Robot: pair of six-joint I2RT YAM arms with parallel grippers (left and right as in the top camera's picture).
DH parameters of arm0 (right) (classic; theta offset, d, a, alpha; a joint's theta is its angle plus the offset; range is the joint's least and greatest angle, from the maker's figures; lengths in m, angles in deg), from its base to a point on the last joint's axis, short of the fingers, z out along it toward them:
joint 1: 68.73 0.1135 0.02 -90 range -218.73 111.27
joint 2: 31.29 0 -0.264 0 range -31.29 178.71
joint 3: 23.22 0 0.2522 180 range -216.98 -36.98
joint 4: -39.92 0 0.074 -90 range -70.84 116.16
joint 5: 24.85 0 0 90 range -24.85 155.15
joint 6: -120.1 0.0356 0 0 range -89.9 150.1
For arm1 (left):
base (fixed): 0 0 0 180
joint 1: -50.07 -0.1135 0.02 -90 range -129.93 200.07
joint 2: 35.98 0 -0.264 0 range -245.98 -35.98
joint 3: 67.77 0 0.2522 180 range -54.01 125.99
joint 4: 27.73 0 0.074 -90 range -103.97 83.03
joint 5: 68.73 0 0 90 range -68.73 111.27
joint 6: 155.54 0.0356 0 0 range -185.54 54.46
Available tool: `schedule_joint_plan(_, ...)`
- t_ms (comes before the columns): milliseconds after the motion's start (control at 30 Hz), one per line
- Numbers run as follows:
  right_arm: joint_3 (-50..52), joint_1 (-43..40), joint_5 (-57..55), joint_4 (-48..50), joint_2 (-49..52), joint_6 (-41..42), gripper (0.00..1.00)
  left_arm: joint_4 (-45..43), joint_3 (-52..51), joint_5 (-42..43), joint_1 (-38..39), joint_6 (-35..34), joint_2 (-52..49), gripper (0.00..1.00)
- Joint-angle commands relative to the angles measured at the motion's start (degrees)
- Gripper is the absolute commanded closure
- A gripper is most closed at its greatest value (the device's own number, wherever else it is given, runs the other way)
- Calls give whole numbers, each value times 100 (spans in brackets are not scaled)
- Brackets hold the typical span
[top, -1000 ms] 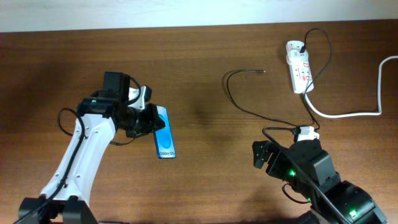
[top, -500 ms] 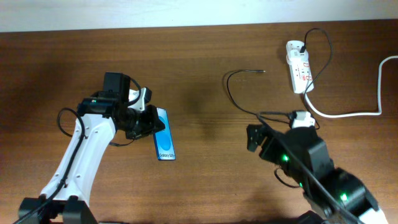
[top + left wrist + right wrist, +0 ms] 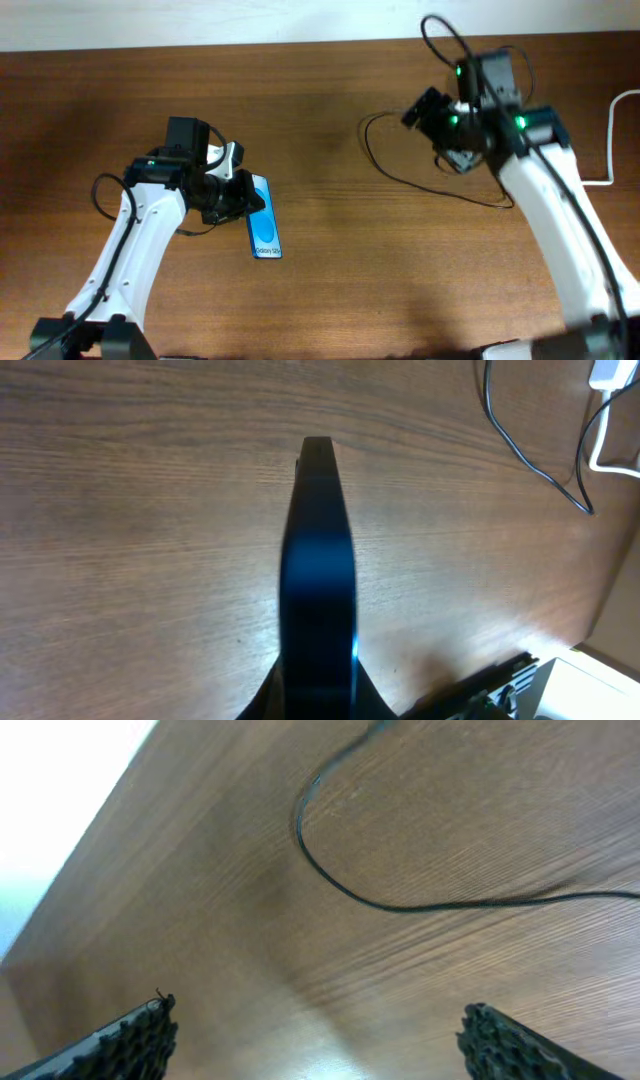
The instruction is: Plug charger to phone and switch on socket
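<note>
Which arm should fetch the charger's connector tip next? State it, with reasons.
Right. The right gripper is open and empty, close to the loop of the charger cable. The left gripper is shut on the phone, so it is occupied.

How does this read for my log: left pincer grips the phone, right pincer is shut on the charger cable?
One error: the right pincer is open and empty, the charger cable lying on the table below it, per the right wrist view. The left pincer does grip the phone.
</note>
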Motion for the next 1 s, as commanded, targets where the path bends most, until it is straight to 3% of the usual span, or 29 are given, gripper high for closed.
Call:
schedule_joint_plan(0, -503, -173, 391, 37, 798, 531, 15, -13, 76, 83, -20, 87, 68, 100)
schedule_joint_plan(267, -820, -254, 391, 1390, 2251, 1484, 21, -13, 76, 83, -20, 87, 68, 100)
schedule_joint_plan(467, -820, -404, 238, 2323, 2920, 1703, 23, -13, 76, 83, -20, 87, 68, 100)
schedule_joint_plan(733, -820, -455, -210, 2865, 3580, 2124, 28, -35, 76, -131, -20, 85, 68, 100)
schedule_joint_plan(967, -820, -457, -219, 3193, 4033, 2492, 41, -35, 76, -131, -20, 85, 68, 100)
